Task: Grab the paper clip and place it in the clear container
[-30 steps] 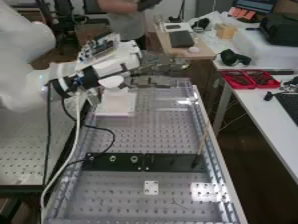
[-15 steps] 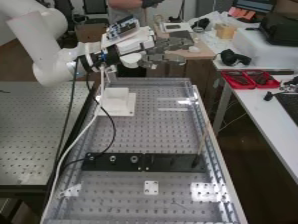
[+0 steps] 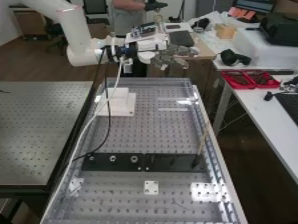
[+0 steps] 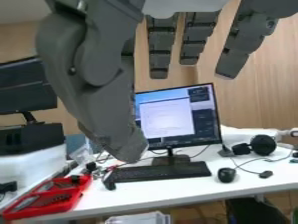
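Observation:
In the high view the hand [image 3: 171,56] is above and past the far end of the perforated bench [image 3: 159,135], its fingers loosely extended and open. The wrist view has the hand [image 4: 100,75] with its thumb large in front and its other fingers hanging straight, nothing held between them. A transparent object with bright edges, perhaps the clear container [image 3: 174,109], rests on the far right part of the bench. A clear plastic thing [image 4: 143,218] is partly visible in the wrist view.
A white stepped block [image 3: 120,106] stands at the bench's far left. A black plate [image 3: 143,161] crosses the bench, with a thin rod [image 3: 201,142] leaning near its right end. Red trays [image 3: 249,79] lie on the side desk, which also bears a monitor [image 4: 166,117] and keyboard [image 4: 159,171].
The arm has swung away toward the back and right, carrying the hand off from over the bench's far end. Its cables have shifted right too. The bench objects have stayed put.

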### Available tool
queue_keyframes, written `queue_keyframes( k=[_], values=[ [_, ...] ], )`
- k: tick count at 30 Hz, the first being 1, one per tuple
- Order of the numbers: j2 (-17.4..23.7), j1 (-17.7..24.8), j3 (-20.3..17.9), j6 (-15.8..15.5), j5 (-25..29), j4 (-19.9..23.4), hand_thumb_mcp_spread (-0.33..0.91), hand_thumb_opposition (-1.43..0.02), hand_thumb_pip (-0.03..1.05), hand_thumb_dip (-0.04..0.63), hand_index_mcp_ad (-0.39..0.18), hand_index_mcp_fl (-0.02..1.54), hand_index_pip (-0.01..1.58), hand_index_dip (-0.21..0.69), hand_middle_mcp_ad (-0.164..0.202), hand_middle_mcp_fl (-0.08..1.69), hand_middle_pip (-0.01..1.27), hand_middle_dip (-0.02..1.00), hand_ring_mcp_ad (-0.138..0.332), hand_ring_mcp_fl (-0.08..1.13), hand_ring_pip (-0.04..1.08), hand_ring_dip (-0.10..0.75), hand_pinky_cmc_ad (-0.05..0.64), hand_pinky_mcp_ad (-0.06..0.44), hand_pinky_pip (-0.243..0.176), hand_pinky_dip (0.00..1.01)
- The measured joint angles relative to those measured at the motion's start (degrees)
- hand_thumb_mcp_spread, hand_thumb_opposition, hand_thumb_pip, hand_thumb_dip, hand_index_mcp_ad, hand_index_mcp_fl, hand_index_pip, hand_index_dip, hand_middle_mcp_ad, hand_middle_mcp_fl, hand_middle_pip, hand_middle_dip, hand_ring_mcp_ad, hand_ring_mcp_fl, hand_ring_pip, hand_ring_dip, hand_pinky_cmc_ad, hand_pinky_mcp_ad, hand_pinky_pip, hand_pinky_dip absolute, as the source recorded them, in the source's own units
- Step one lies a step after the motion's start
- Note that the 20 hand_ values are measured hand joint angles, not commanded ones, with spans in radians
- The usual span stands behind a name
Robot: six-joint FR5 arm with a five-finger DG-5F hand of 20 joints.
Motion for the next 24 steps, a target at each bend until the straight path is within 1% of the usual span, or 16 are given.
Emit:
queue_keyframes(
  k=[5, 6, 11, 12, 15, 16, 18, 21, 22, 24],
  values=[
    [-2.9, 0.9, 2.3, 0.2, 2.5, -0.8, 0.47, -1.11, 0.69, 0.332, -0.148, 0.67, 1.43, -0.073, 0.045, 0.19, 0.13, 0.17, 0.096, 0.02, 0.14, 0.101, 0.333, 0.257, -0.045, 0.51],
    [-3.6, 1.0, 2.8, 0.5, 3.0, -1.0, 0.47, -1.11, 0.69, 0.332, -0.138, 0.67, 1.43, -0.072, 0.042, 0.18, 0.13, 0.17, 0.096, 0.01, 0.16, 0.101, 0.333, 0.258, -0.045, 0.52],
    [-5.9, 1.3, 5.0, 1.7, 4.5, -2.8, 0.46, -1.12, 0.69, 0.335, -0.138, 0.67, 1.43, -0.077, 0.042, 0.20, 0.13, 0.17, 0.096, 0.01, 0.18, 0.103, 0.333, 0.257, -0.049, 0.57],
    [-6.4, 1.4, 5.6, 2.0, 4.8, -3.6, 0.46, -1.12, 0.69, 0.335, -0.136, 0.67, 1.43, -0.077, 0.045, 0.20, 0.13, 0.17, 0.096, 0.02, 0.18, 0.103, 0.333, 0.257, -0.045, 0.59],
    [-7.5, 1.5, 7.1, 2.7, 5.3, -5.4, 0.46, -1.12, 0.69, 0.335, -0.127, 0.67, 1.43, -0.077, 0.045, 0.20, 0.13, 0.17, 0.096, 0.01, 0.18, 0.103, 0.333, 0.257, -0.049, 0.58],
    [-7.9, 1.5, 7.6, 2.9, 5.5, -6.0, 0.46, -1.12, 0.69, 0.335, -0.127, 0.67, 1.43, -0.077, 0.045, 0.20, 0.13, 0.17, 0.096, 0.01, 0.20, 0.103, 0.333, 0.257, -0.049, 0.60],
    [-8.6, 1.6, 8.5, 3.4, 5.8, -7.1, 0.46, -1.12, 0.69, 0.335, -0.127, 0.67, 1.43, -0.077, 0.042, 0.20, 0.13, 0.18, 0.096, 0.01, 0.20, 0.091, 0.333, 0.257, -0.049, 0.62],
    [-9.9, 1.6, 10.2, 4.7, 6.3, -9.3, 0.46, -1.12, 0.69, 0.335, -0.129, 0.67, 1.43, -0.077, 0.045, 0.20, 0.13, 0.18, 0.096, 0.01, 0.20, 0.089, 0.333, 0.257, -0.054, 0.62],
    [-10.0, 1.6, 10.2, 4.7, 6.3, -9.4, 0.46, -1.12, 0.69, 0.335, -0.129, 0.67, 1.43, -0.077, 0.042, 0.20, 0.13, 0.18, 0.096, 0.01, 0.20, 0.093, 0.333, 0.257, -0.056, 0.61],
    [-10.7, 1.7, 11.0, 5.3, 6.5, -10.6, 0.46, -1.12, 0.69, 0.335, -0.129, 0.67, 1.43, -0.077, 0.045, 0.20, 0.13, 0.18, 0.096, 0.01, 0.20, 0.093, 0.333, 0.258, -0.058, 0.63]
  ],
)
